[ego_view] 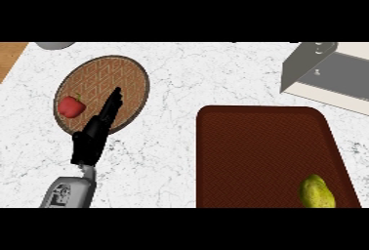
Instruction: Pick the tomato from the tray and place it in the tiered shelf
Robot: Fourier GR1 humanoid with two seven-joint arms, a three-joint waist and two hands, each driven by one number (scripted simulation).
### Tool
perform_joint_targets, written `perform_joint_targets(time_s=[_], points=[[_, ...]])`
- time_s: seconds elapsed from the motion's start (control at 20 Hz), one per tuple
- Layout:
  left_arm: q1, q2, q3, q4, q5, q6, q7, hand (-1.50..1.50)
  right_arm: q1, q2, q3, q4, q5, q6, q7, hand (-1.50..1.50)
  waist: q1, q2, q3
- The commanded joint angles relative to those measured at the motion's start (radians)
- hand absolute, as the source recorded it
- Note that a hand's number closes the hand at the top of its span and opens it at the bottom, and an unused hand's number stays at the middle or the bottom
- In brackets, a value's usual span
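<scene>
A red tomato [71,106] lies at the left side of a round brown woven tray [108,73] on the marble counter. My left hand [97,132] comes in from the lower left, open with its fingers straight. The fingers lie over the tray's lower right part, just right of the tomato and apart from it. The tiered shelf [328,73], grey and white, stands at the upper right, cut off by the view's edge. My right hand does not show.
A large dark red rectangular tray [259,156] fills the lower right, with a yellow-green fruit [316,192] in its near right corner. A grey round object [54,45] peeks in at the top left. A wooden strip [10,56] runs along the left edge.
</scene>
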Motion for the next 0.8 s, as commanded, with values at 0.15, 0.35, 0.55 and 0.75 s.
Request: perform_joint_targets(time_s=[0.15, 0.35, 0.55, 0.75], points=[[0.020, -0.010, -0.022, -0.034, -0.026, 0.013, 0.024, 0.00, 0.003, 0.027, -0.121, 0.136, -0.242, -0.229, -0.211, 1.50, 0.002, 0.000, 0.000], [-0.048, -0.011, 0.014, 0.051, -0.015, 0.003, -0.008, 0.00, -0.047, -0.021, -0.117, 0.230, -0.289, -0.223, -0.246, 1.50, -0.005, 0.000, -0.001], [0.027, -0.009, -0.006, -0.060, -0.008, -0.014, 0.049, 0.00, -0.005, -0.052, -0.137, 0.271, -0.364, -0.250, -0.347, 1.50, -0.003, -0.002, -0.001], [-0.021, 0.018, 0.040, 0.019, 0.004, -0.020, 0.010, 0.00, 0.033, -0.114, -0.142, 0.374, -0.152, -0.271, -0.156, 1.50, -0.012, -0.001, -0.003]])
